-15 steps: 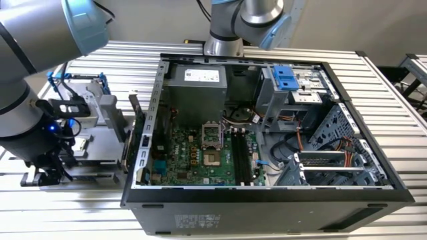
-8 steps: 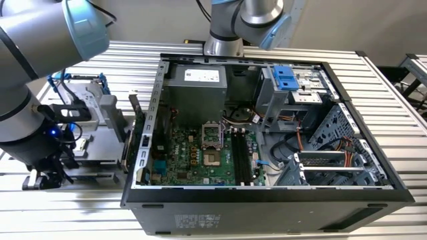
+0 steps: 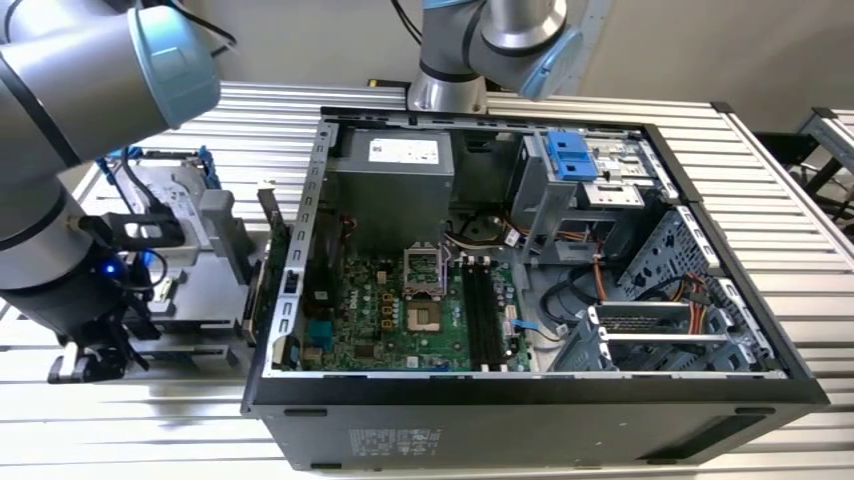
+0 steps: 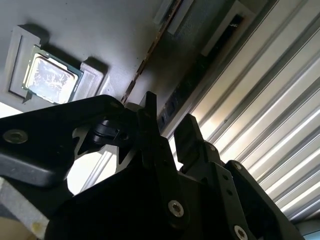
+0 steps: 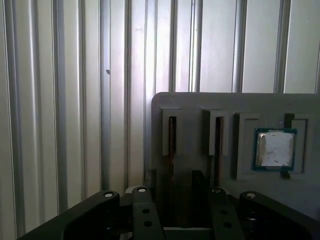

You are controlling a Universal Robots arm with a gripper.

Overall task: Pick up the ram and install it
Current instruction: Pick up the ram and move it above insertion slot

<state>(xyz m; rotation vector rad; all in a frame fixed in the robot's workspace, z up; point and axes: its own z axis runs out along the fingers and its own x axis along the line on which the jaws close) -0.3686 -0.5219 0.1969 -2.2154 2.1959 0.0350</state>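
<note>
Even light fills the exterior view; the table (image 3: 147, 430) shows glare; the computer case (image 3: 534, 395) holds shadow; in the second wrist view the gripper (image 4: 169, 112) is backlit black against blown-out streaks; the first wrist view is dim.

Count. Gray tray (image 5: 200, 107): 1. Narrow slots (image 5: 171, 136) in the tray: 2, side by side. Square silver chip (image 5: 274, 148) in the tray: 1, beside the slots. Open computer case (image 3: 534, 410) beside the tray: 1.
</note>
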